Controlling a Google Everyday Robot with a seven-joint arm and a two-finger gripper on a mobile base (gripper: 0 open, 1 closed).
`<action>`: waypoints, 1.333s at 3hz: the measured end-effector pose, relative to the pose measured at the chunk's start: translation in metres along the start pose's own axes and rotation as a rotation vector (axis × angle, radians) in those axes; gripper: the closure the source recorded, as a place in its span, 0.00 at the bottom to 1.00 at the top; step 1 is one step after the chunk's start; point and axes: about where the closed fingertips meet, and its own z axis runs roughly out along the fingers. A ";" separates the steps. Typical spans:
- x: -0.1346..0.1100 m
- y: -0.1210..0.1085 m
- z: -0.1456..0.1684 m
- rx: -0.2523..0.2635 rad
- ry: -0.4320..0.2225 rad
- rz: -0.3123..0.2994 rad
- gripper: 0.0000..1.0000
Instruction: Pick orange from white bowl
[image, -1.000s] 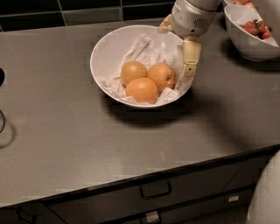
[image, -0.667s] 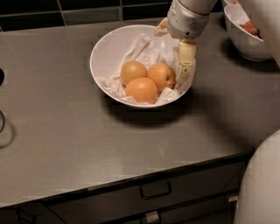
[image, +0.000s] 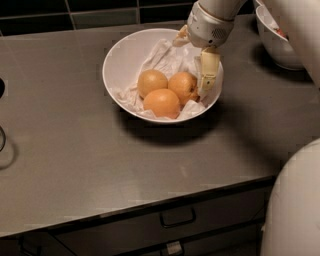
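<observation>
The white bowl (image: 116, 59) sits at the middle back of the counter, lined with crumpled white paper, with three oranges in it. The orange (image: 182, 85), deeper in colour with a small dark dot, lies at the right of the pile. A paler one (image: 151, 81) is to its left and a smooth bright one (image: 161, 102) in front. My gripper (image: 191, 67) hangs over the bowl's right side, open. One cream finger (image: 208, 72) reaches down inside the rim, right beside the orange. The other finger (image: 180, 36) shows behind, over the paper.
A second white bowl (image: 275, 42) with red fruit stands at the back right, partly hidden by my arm. A dark tiled wall runs behind the grey counter (image: 75, 145). Drawers with handles (image: 177, 219) lie under its front edge. Part of my white arm (image: 295, 210) fills the lower right.
The gripper has shifted a little left and lower, bringing its near finger inside the bowl's right rim against the orange. The oranges have not moved.
</observation>
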 end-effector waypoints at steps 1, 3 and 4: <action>0.001 0.003 0.011 -0.027 -0.001 0.005 0.09; 0.002 0.006 0.021 -0.051 -0.006 0.009 0.16; 0.002 0.007 0.025 -0.059 -0.008 0.009 0.16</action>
